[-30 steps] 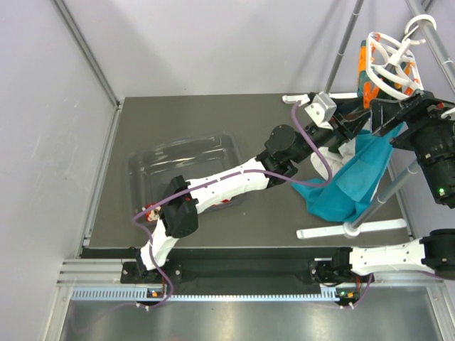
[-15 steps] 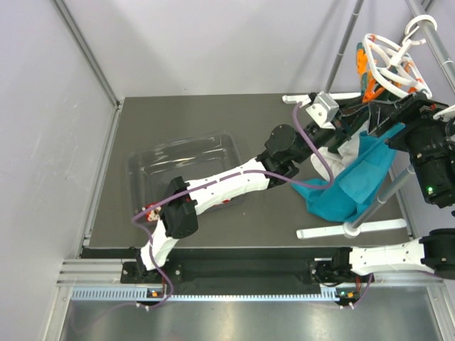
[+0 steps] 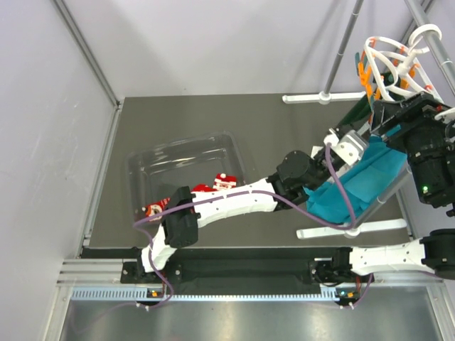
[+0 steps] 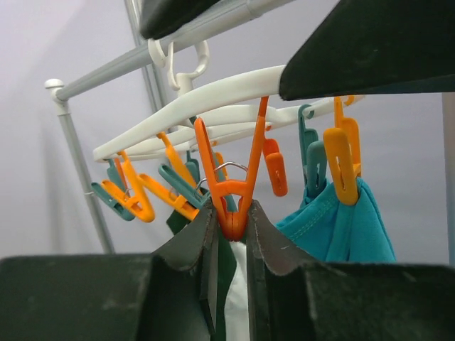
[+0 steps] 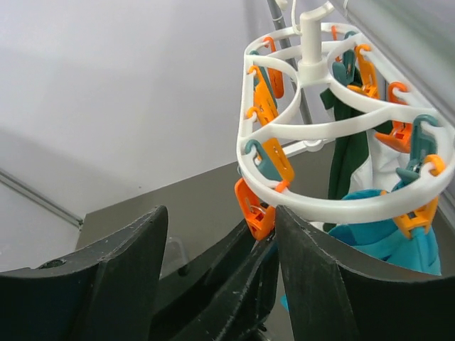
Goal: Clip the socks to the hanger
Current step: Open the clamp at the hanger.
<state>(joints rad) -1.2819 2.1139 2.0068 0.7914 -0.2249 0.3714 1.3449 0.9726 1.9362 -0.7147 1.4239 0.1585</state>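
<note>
The white round hanger [image 3: 395, 60] hangs from the rack at the back right, with orange and teal pegs under it. In the left wrist view my left gripper [image 4: 232, 214] is shut on the lower end of one orange peg [image 4: 234, 186]. My right gripper [image 5: 220, 220] stands open just below the hanger's rim [image 5: 334, 206], and the left fingers reach up between its jaws to that peg [image 5: 256, 213]. The Santa sock [image 3: 225, 182] lies in the clear tray [image 3: 163, 158]. A second red sock [image 3: 153, 208] shows at the tray's near left corner, partly under the left arm.
A teal cloth [image 3: 355, 183] and a dark green garment [image 5: 348, 153] hang from the hanger's pegs. Grey rack poles [image 3: 343, 44] rise at the back right, and the rack's white foot [image 3: 352, 229] lies near the front edge. Walls close in the left and back.
My left arm has swung right and nearer, uncovering the socks in the tray. Its jaws have come onto an orange peg. The hanger has shifted slightly, and the right jaws have narrowed a little.
</note>
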